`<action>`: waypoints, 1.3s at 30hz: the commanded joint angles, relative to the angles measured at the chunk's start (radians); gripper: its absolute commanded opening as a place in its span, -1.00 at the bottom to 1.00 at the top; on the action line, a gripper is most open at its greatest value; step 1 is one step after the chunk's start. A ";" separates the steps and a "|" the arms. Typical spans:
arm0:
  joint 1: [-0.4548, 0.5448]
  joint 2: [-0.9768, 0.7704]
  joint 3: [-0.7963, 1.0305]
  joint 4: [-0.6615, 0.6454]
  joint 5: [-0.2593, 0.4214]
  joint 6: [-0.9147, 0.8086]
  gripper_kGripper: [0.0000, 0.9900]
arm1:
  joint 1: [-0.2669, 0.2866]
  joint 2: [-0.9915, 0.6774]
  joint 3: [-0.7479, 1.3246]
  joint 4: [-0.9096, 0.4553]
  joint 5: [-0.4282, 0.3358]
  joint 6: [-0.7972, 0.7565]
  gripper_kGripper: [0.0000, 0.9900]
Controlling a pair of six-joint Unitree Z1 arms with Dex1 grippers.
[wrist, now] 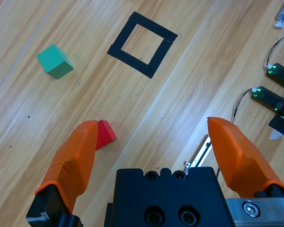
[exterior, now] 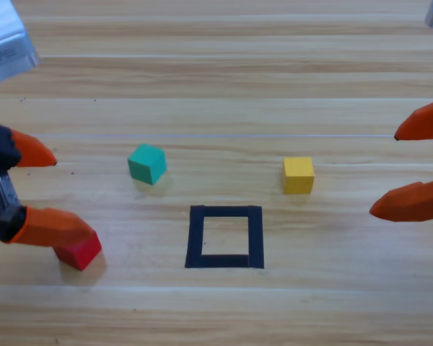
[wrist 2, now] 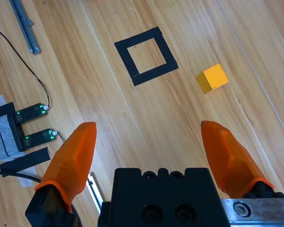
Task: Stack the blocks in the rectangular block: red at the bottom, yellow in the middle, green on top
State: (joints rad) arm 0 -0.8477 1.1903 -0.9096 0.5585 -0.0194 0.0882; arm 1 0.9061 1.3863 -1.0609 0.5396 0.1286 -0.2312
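- Looking down from the high view, you have the left gripper at the table's left edge, jaws spread wide and nothing held between them.
- Your red cube lies near the front left of the table, partly under that gripper's nearer jaw; whether they touch cannot be told. In the left wrist view the red cube shows just beside one jaw's tip, inside the gap.
- Your right gripper waits at the right edge, jaws likewise wide apart and empty.
- You will find the teal-green cube left of centre, turned at an angle, and the yellow cube right of centre, well apart.
- Your black tape rectangle sits between them, nearer the front edge, with only bare wood inside it.
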 commanded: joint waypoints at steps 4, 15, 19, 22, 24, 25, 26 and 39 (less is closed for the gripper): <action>-0.022 -0.021 0.023 0.012 0.035 -0.044 1.00 | 0.025 0.062 0.012 0.017 -0.010 0.001 0.96; -0.022 -0.032 0.026 0.014 0.035 -0.058 1.00 | -0.033 0.139 -0.093 0.016 -0.221 0.340 0.96; -0.019 -0.011 -0.038 0.057 0.098 -0.177 1.00 | -0.035 0.283 -0.197 0.014 -0.411 0.536 0.96; -0.016 0.060 -0.204 0.204 0.187 -0.357 1.00 | -0.046 0.424 -0.274 0.016 -0.425 0.618 0.96; -0.013 0.112 -0.269 0.273 0.219 -0.456 1.00 | -0.056 0.519 -0.363 0.076 -0.389 0.622 0.96; -0.013 0.150 -0.298 0.316 0.227 -0.501 1.00 | -0.064 0.577 -0.453 0.161 -0.377 0.664 0.96; -0.013 0.183 -0.311 0.351 0.234 -0.541 1.00 | -0.070 0.634 -0.541 0.250 -0.377 0.714 0.97; -0.008 0.413 -0.272 0.423 0.208 -0.757 0.98 | -0.113 1.214 -1.357 0.919 -0.360 0.894 0.99</action>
State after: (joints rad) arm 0 -0.8490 1.5404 -1.2174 0.9769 0.1993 -0.6529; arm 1 0.8390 2.4574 -2.4159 1.4379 -0.2538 0.6585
